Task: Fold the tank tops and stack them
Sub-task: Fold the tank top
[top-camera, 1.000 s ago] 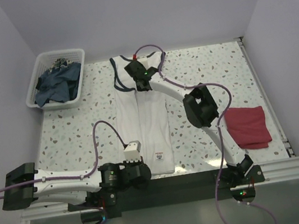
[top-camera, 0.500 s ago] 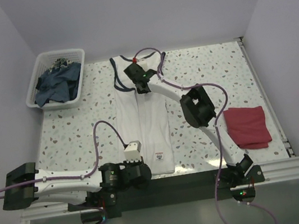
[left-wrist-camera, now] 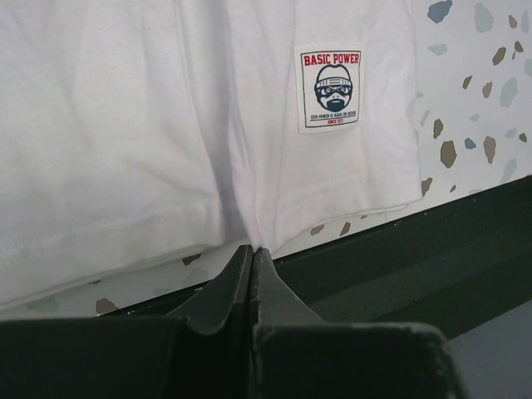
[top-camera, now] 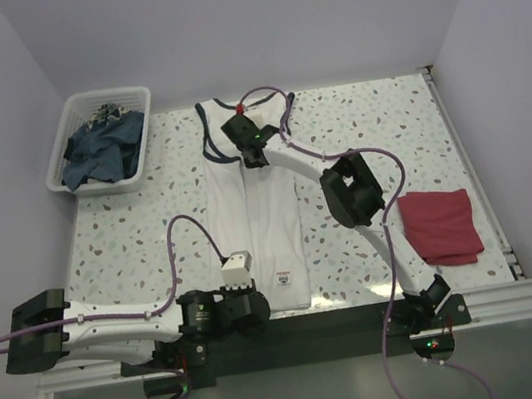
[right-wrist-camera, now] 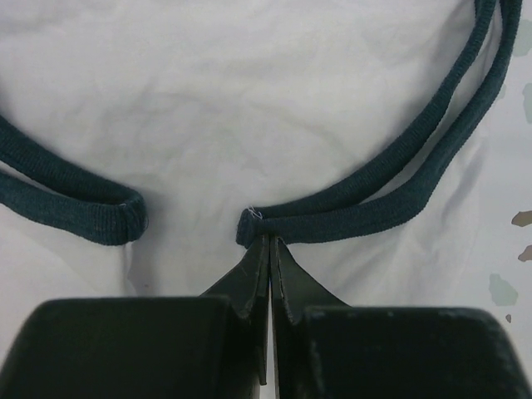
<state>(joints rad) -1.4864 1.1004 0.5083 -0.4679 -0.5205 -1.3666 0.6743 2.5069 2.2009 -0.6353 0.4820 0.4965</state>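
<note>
White tank top lies flat mid-tabletop, folded lengthwise into a narrow strip. Strap end at the far edge, hem at the near edge by the black rail.

Left gripper: jaws shut, tips pressed together with no gap. The tips sit right at the hem, where the two folded halves meet. A sliver of speckled tabletop shows between hem and rail. Can't tell if any cloth is nipped. The "BASIC POWER" label patch is just right of the jaws, near the hem corner.

Right gripper: arm reaches across to the far end of the strip, over the neckline. Jaws shut and the tips meet just below the end of a doubled navy trim strap, which curves away up-right. A second navy strap end lies apart to the left, with white cloth between the two. The tips look to be on or at the cloth. Can't confirm a pinch.

Dark red tank top: folded into a rough square on the right side of the tabletop, near the front edge. It is well apart from the white one, with nothing on it.

White basket sits at the far-left corner, with dark blue clothes piled inside.
</note>
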